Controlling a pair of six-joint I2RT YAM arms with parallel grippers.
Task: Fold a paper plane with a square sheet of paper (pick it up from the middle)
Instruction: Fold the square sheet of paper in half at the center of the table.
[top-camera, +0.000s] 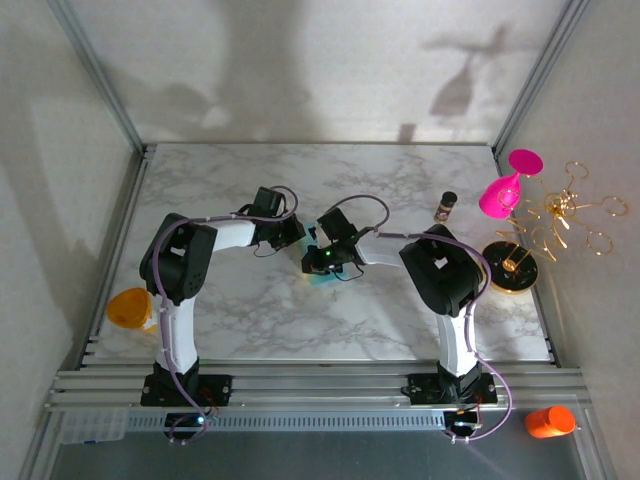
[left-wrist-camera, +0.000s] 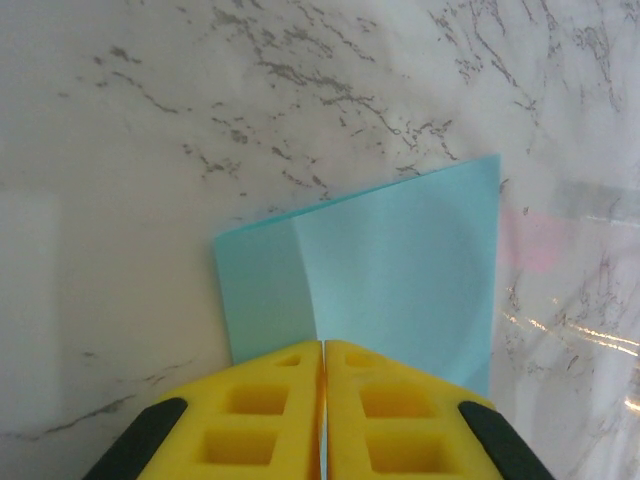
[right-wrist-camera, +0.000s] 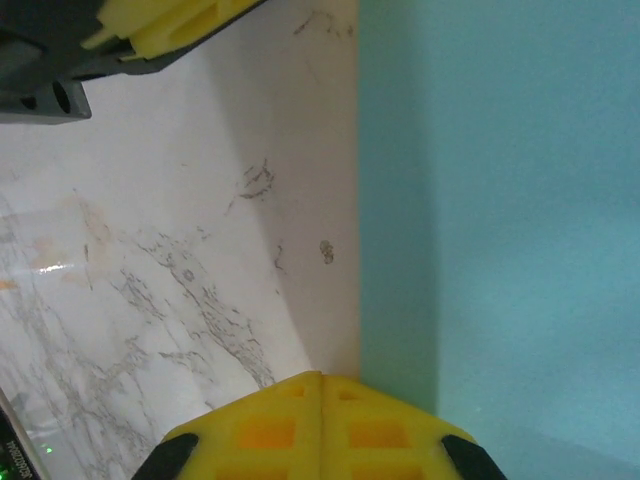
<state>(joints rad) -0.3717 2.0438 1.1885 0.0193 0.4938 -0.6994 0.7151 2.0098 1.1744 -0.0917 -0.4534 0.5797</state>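
The marble tabletop (top-camera: 260, 310) bears a pink goblet (top-camera: 505, 190), a small dark-lidded jar (top-camera: 445, 207) and a gold wire stand (top-camera: 560, 215); an orange container (top-camera: 130, 308) lies at its left edge.

From above and behind, the top camera sees the whole marble table (top-camera: 260, 310), while both wrist cameras face down, very near the same teal paper (left-wrist-camera: 400, 270).

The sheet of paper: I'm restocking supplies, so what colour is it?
The sheet of paper is plain teal-blue, clearest in the left wrist view.
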